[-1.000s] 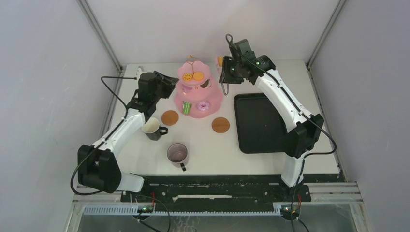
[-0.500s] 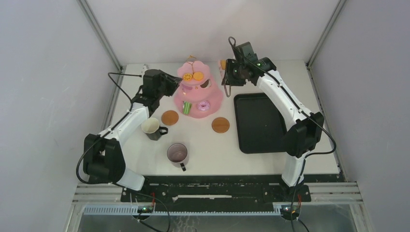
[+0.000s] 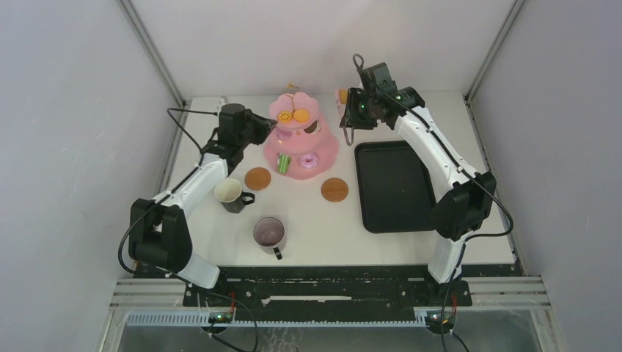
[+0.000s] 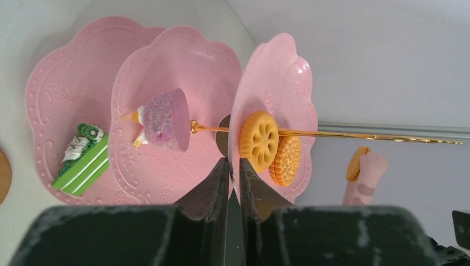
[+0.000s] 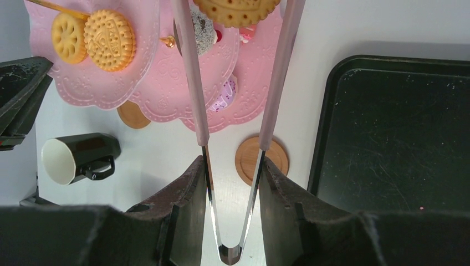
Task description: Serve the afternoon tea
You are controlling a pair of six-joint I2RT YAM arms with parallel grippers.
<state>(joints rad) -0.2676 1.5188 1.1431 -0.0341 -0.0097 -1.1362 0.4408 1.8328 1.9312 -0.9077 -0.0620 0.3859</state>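
The pink three-tier cake stand (image 3: 301, 143) stands at the back centre, with two biscuits (image 4: 259, 140) on its top tier (image 4: 282, 77). A purple cake (image 4: 163, 119) lies on the middle tier and a green slice (image 4: 83, 158) on the bottom one. My left gripper (image 4: 233, 163) is shut on the top tier's rim, at the stand's left (image 3: 273, 123). My right gripper (image 5: 231, 166) is shut on thin metal tongs (image 5: 194, 83), whose pink tips pinch a biscuit (image 5: 235, 10) right of the stand. Two dark mugs (image 3: 233, 195) (image 3: 270, 235) and two brown coasters (image 3: 257, 178) (image 3: 334, 189) sit in front.
A black rectangular tray (image 3: 392, 187) lies right of the stand, under the right arm. The stand's gold handle (image 4: 360, 134) sticks up from the top tier. Grey walls close in the table on the left, back and right.
My left gripper moved in toward the stand and closed on the top tier's rim. The right gripper drifted slightly right and back with the tongs and biscuit.
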